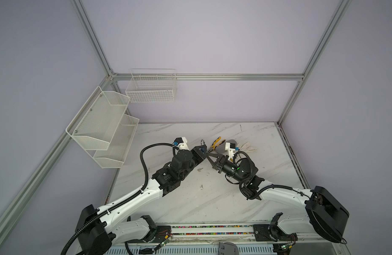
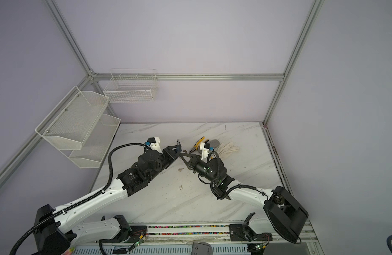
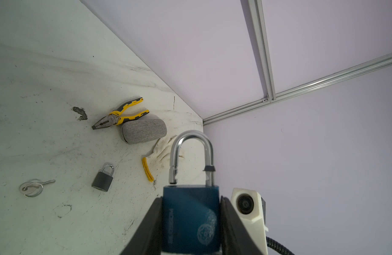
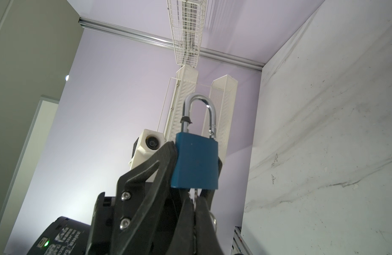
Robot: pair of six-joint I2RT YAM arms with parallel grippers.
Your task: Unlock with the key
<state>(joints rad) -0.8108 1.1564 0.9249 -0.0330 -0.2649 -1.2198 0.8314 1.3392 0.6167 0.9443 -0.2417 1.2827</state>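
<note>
A blue padlock (image 3: pixel 190 216) with a steel shackle (image 3: pixel 191 141) is held above the table, shackle pointing away from the left wrist camera. My left gripper (image 3: pixel 191 198) is shut on its body, one finger on each side. One shackle leg stands lifted clear of the body, its notched end showing. In both top views the padlock (image 1: pixel 202 150) (image 2: pixel 178 148) sits where the two grippers meet. My right gripper (image 4: pixel 196 194) is shut on the key (image 4: pixel 195 191), whose thin blade runs up into the padlock's (image 4: pixel 196 163) underside. A key ring shows beside the fingers.
On the marble table lie a small grey padlock (image 3: pixel 103 178), a spare key on a ring (image 3: pixel 31 187) (image 1: pixel 199 169), yellow pliers (image 3: pixel 121 114), a grey case (image 3: pixel 144 131) and a white glove (image 3: pixel 159 154). White mesh shelves (image 1: pixel 102 128) and a wire basket (image 1: pixel 151 88) hang on the walls.
</note>
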